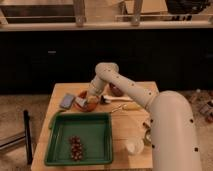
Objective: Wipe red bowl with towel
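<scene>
- I see the gripper (90,98) down at the far left part of the wooden table (61,89), low over the red bowl (87,108).
- The arm (127,89) reaches in from the right foreground, bends at a rounded joint above the table's far edge, and drops to the bowl.
- Whether the gripper is spread or pressed together I cannot tell; its tip is a small dark shape against the bowl.
- A pale grey patch, which I take for the towel (80,102), lies at the gripper's tip on the left side of the bowl. I cannot tell whether it is pinched.
- The red bowl sits just beyond the far rim of the green tray (54,150), towards the tray's right half.
- A blue-grey flat object (66,101) lies just left of the bowl, tilted.
- In the tray, a cluster of small dark red pieces (76,146) sits near the front, left of centre.
- Right of the bowl, a white utensil (115,98) lies across the table, with a dark round object (116,91) behind it and a yellow item (131,106) in front.
- A white cup (133,146) stands near the table's front right, beside the tray and close to the arm's body.
</scene>
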